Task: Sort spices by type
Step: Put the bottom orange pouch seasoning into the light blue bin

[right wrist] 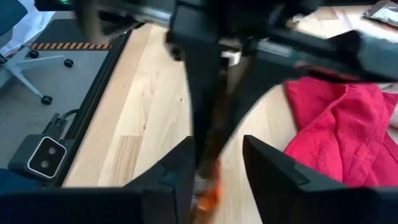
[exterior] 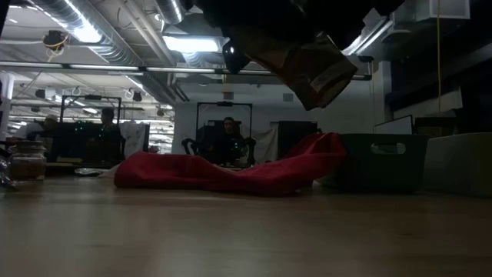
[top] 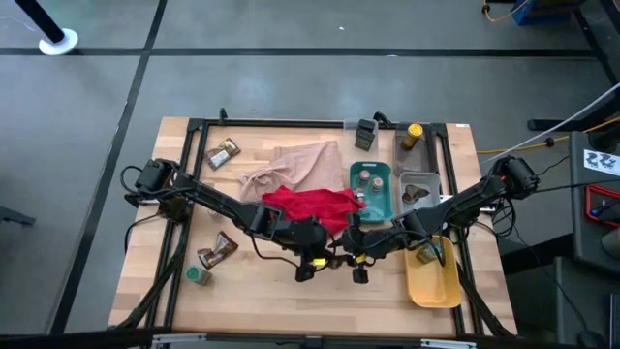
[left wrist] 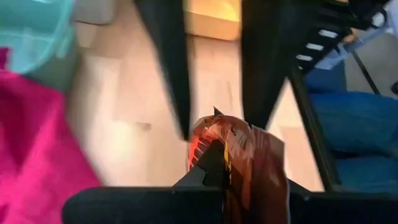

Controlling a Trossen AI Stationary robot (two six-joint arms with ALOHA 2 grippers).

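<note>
The left gripper (left wrist: 214,180) clamps a brown-orange sachet (left wrist: 245,162) above the tabletop (top: 281,296) (near the red cloth (top: 308,206)). The right gripper's (right wrist: 214,165) fingers straddle the sachet; whether they grip it, I cannot tell.

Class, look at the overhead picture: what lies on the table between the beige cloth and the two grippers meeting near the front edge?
The red cloth lies there, between the beige cloth and the grippers, as the high view shows.

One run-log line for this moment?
left tool: shut on crinkly brown-orange sachet | right tool: jaws straddling it | above wooden table
</note>
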